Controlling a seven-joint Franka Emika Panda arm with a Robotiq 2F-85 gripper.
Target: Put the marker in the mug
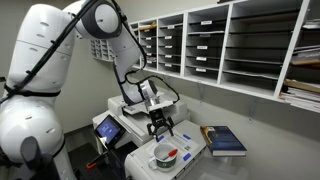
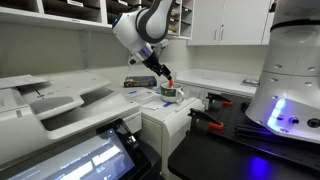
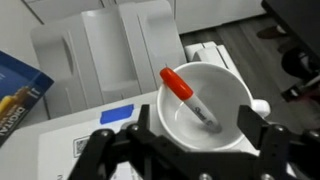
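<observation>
The mug is a wide round cup with a white inside, sitting on top of a white printer. The marker, with a red-orange cap and grey body, lies inside the mug and leans against its rim. It also shows as a red streak in the mug in an exterior view. In another exterior view the mug sits just under the gripper. My gripper hangs directly above the mug, its two black fingers spread apart and holding nothing. It shows in both exterior views.
A blue book lies beside the mug on the counter; its corner shows in the wrist view. The white printer spreads below. Wall shelves with paper trays stand behind. A large white machine stands close by.
</observation>
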